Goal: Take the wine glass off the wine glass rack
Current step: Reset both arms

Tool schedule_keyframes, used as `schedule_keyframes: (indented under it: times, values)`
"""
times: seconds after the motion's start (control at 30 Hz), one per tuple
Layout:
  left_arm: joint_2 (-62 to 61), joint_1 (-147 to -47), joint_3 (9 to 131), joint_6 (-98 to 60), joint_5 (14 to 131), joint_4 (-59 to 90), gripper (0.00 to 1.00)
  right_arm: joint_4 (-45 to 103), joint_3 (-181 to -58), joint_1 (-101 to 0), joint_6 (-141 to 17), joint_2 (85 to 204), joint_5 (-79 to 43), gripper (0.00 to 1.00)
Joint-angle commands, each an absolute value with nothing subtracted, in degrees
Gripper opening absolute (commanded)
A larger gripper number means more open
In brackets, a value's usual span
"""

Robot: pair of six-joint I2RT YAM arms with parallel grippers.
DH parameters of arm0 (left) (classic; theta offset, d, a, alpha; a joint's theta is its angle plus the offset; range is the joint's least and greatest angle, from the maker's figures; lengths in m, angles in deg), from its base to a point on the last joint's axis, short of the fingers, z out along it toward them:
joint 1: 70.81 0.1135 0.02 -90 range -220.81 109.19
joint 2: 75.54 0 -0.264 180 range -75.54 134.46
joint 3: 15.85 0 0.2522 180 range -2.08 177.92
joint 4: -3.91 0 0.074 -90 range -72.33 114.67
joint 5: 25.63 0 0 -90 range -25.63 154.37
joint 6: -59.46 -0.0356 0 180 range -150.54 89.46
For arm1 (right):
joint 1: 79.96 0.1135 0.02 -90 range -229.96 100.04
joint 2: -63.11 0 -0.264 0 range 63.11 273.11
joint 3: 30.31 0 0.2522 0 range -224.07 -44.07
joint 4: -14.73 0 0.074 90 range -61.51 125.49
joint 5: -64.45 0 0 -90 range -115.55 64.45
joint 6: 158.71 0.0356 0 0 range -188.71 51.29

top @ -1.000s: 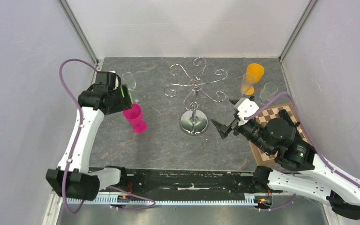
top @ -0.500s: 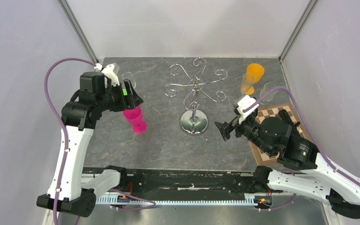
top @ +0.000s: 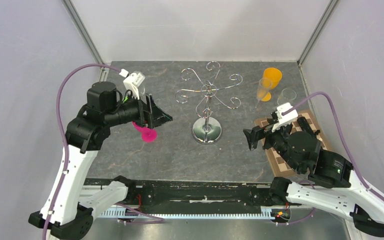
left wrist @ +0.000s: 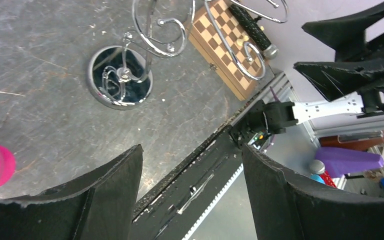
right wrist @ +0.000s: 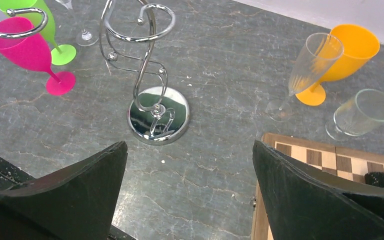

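About mid-height in the overhead view, my left gripper point(left wrist: 191, 148) and right gripper point(right wrist: 189, 144) both hang over the table point(right wrist: 220, 165) with jaws spread wide and nothing between them. One is at centre left and one at centre right, either side of the wine glass rack point(top: 207, 131). The rack stands upright at mid-frame, and none of its scroll arms carries a glass in any view. The pink wine glass point(right wrist: 27, 50) stands upright on the table to the left of the rack, just beside the left gripper. I judge it to be moulded plastic, so light, stiff and smooth-walled. Its thin stem would be the weak spot. A pinch on the stem directly under the bowl looks safest. Behind it, toward the upper left, are a green glass point(right wrist: 50, 22) and the foot of a clear stemmed glass point(right wrist: 82, 30). At the upper right stand a flute point(right wrist: 307, 67), an orange goblet point(right wrist: 352, 47) and a short clear glass point(right wrist: 362, 112). Every vessel whose bowl shows appears empty. The chessboard box point(right wrist: 325, 160) at right is closed, so I cannot tell its contents.
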State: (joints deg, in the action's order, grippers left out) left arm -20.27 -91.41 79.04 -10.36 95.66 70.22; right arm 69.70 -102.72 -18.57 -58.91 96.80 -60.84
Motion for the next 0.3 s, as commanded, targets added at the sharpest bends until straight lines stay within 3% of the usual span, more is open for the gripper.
schedule_keyframes:
  times: [0.0, 0.27]
  values:
    - [-21.8, -92.4, 77.6, -6.9, 100.0, 66.9, 0.78, 72.2, -102.5, -18.4, -53.9, 95.7, -63.3, 0.98]
    - [-22.6, -92.4, 76.6, -7.2, 99.8, 67.0, 0.78, 73.0, -102.5, -18.4, -52.7, 94.1, -65.9, 0.98]
